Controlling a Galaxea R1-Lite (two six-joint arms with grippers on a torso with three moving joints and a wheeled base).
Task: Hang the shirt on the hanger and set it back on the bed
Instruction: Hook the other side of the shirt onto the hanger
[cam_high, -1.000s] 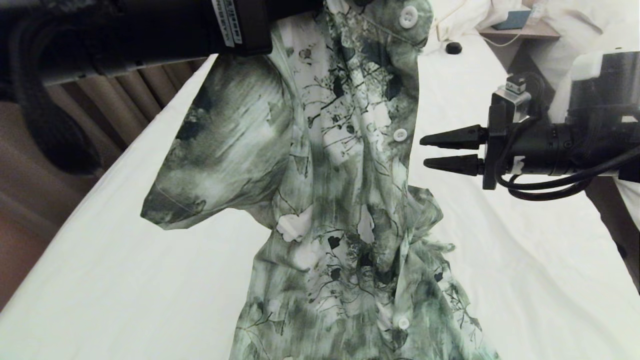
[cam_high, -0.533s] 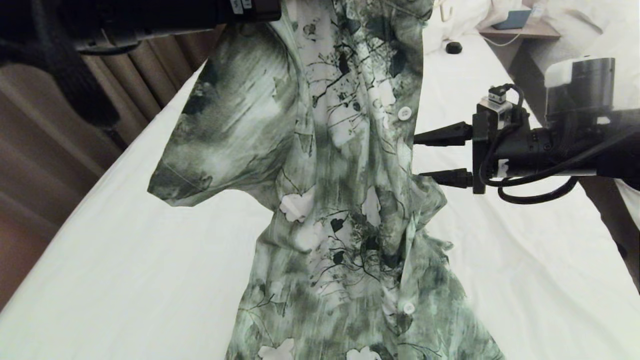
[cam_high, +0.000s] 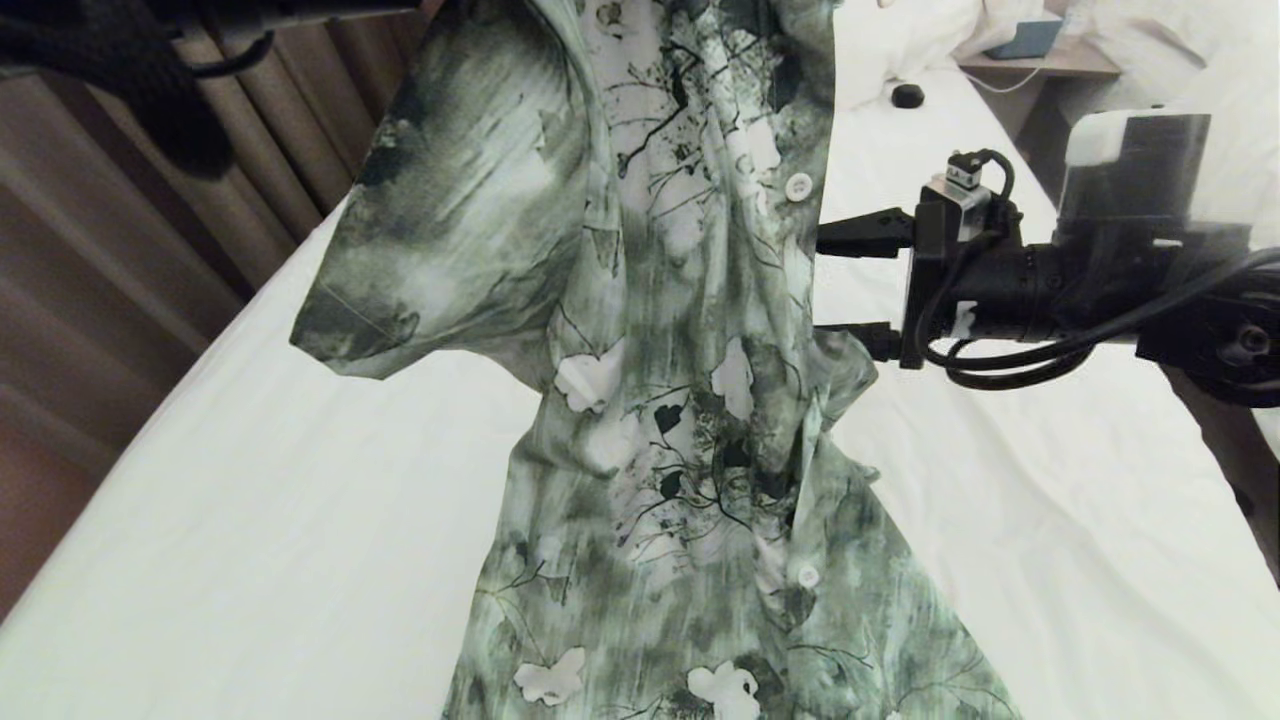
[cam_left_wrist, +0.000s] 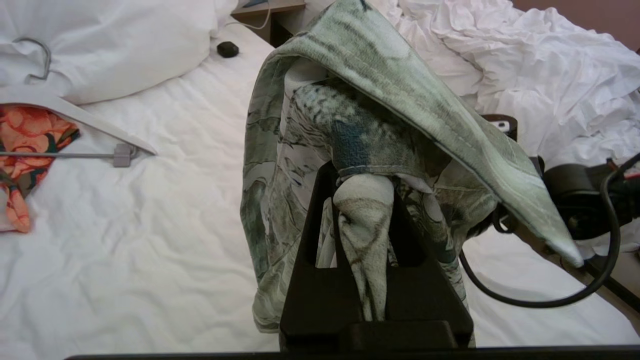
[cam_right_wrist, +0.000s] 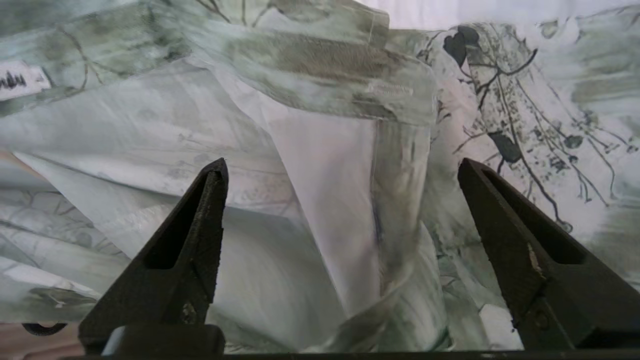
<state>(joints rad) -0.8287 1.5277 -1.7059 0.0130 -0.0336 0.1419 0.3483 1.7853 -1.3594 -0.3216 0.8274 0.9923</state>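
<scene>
Thin cotton, the shirt (cam_high: 680, 400) hangs clenched in my left gripper (cam_left_wrist: 364, 200); my right gripper (cam_high: 830, 285), spread wide, might pinch several layers together.

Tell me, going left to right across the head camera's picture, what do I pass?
Brown curtain → white bed → the hanging green floral shirt → the right gripper, open beside the shirt's edge → its black arm.
</scene>
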